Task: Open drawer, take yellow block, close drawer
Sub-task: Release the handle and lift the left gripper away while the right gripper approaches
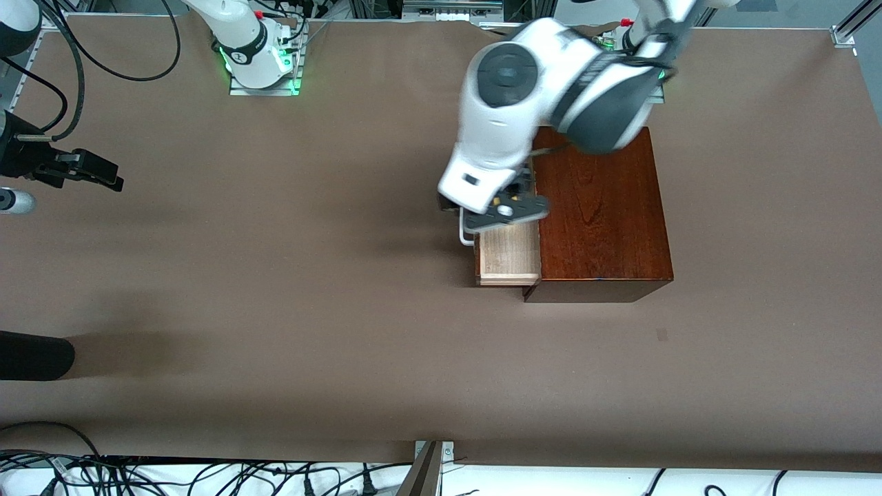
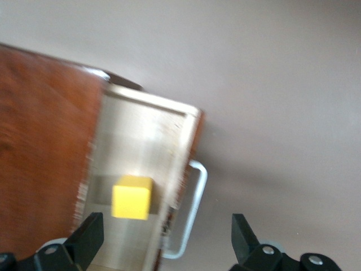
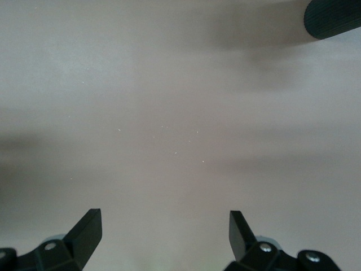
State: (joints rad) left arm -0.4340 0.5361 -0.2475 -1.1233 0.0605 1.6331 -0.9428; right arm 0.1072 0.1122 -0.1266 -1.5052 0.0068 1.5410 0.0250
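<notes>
The reddish-brown wooden box (image 1: 603, 213) stands toward the left arm's end of the table. Its drawer (image 1: 510, 258) is pulled partly out, showing the pale wood lining and the white handle (image 1: 466, 235). My left gripper (image 1: 506, 210) hangs over the open drawer and is open. In the left wrist view the yellow block (image 2: 132, 196) lies in the drawer (image 2: 141, 141), just ahead of one fingertip (image 2: 90, 234), with the handle (image 2: 194, 209) between the fingers; the left gripper (image 2: 166, 237) holds nothing. The front view hides the block under the hand. My right gripper (image 1: 89, 171) waits, open (image 3: 163, 231), over bare table.
A black rounded object (image 1: 34, 355) lies at the table's edge at the right arm's end; it also shows in the right wrist view (image 3: 333, 17). A small white piece near the right gripper is part of the right arm. Cables run along the table's near edge.
</notes>
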